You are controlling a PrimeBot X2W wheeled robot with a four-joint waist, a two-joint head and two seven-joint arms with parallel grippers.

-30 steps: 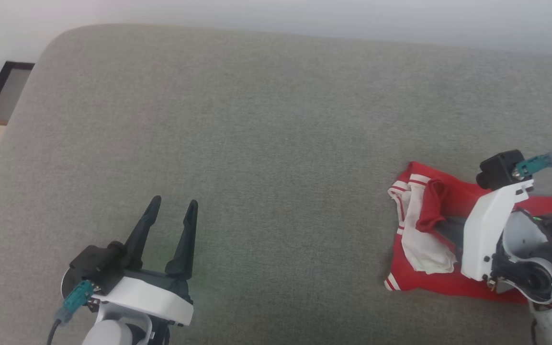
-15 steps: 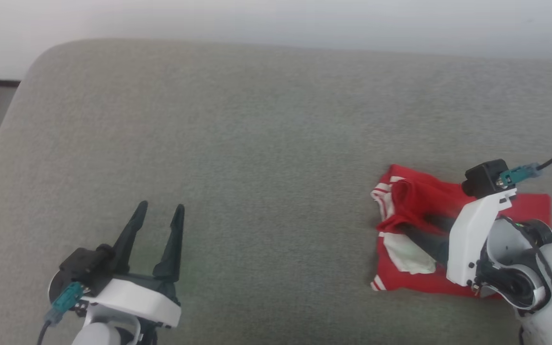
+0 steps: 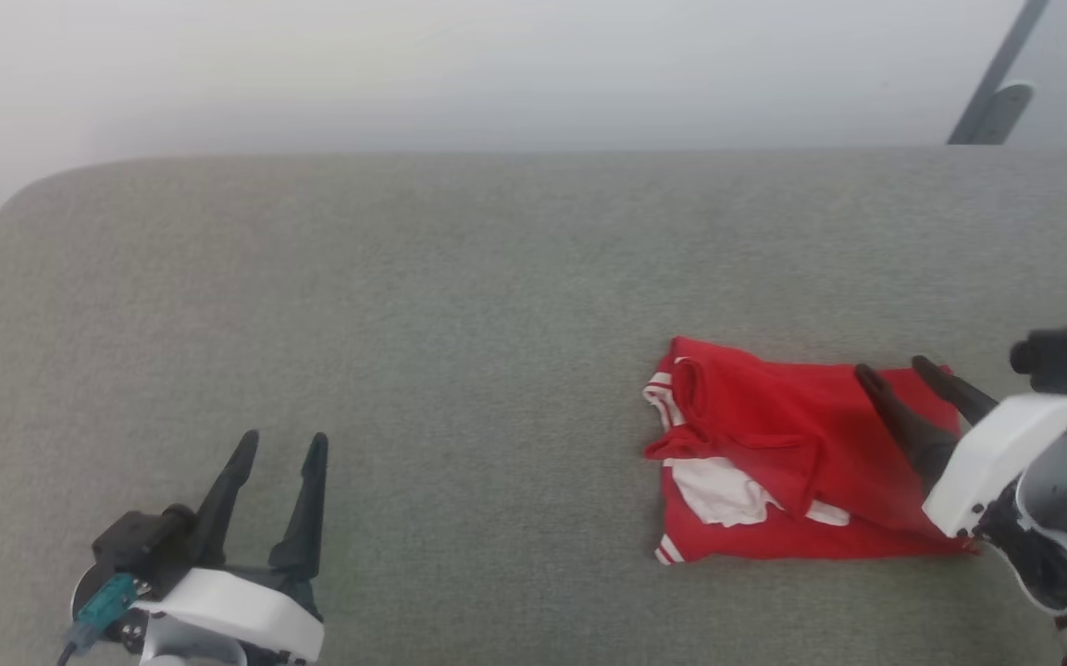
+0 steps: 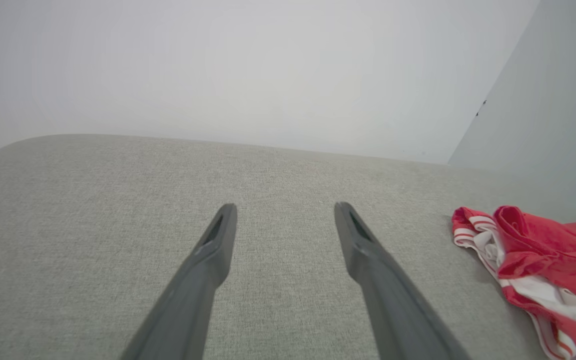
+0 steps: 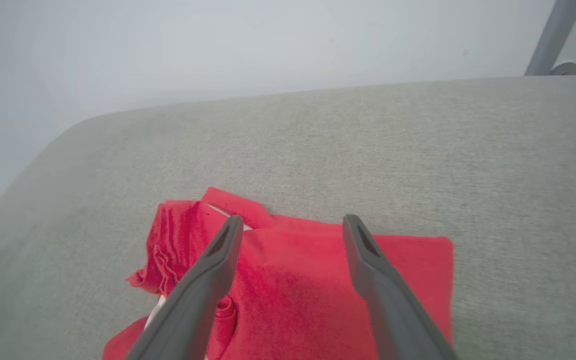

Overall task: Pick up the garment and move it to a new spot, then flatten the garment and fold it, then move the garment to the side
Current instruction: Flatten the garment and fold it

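The garment [image 3: 774,435], a bright red jersey with white red-striped trim and white lining showing, lies folded in a rough rectangle at the right of the grey cushion [image 3: 459,314]. Its left end is rumpled. My right gripper [image 3: 892,368] hangs open just over its right part, nothing between the fingers; the right wrist view has the garment [image 5: 307,290] under the spread right gripper [image 5: 291,221]. My left gripper [image 3: 283,438] stands open at the lower left, well apart from it. The left wrist view puts the garment [image 4: 537,250] at far right of the left gripper [image 4: 283,208].
The cushion's rounded left corner [image 3: 6,213] and back edge border a pale wall [image 3: 459,65]. A grey metal leg [image 3: 991,88] stands behind the back right. Bare cushion lies between the two grippers.
The head camera has tilted and turned, so the whole picture shifted. My right gripper has let go of the raised flap, drawn back to the right and opened; the flap now lies over the jersey.
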